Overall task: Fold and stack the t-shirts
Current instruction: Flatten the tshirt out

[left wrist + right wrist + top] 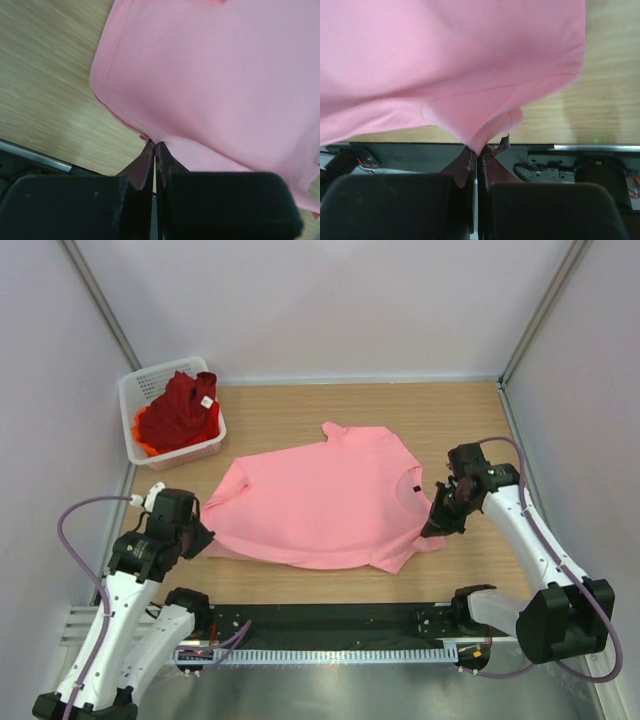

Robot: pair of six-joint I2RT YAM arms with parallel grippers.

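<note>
Pale walls enclose a wood-grain tabletop (300, 410).

- White mesh basket (135, 390): landmark, back left corner.
- Light pink t-shirt (320, 505): spread out, its near edge held up by both tools, right of the basket and nearer the arms.
- Dark red t-shirt (185, 405): bunched inside the basket.
- Orange t-shirt (143, 435): inside the basket, under the red one, only an edge showing.
- Handling, judged: light, limp, non-slip cloth, not fragile. It sags and drapes when lifted, so pinch edges or corners in pairs.
- Left tool (200, 537): clenched on the pink edge at the basket side.
- Right tool (435, 525): clenched on pink cloth at the side far from the basket.
- Writing: white tag (206, 401) on the red shirt and black mark (415, 487) by the pink collar are too small to read.
</note>
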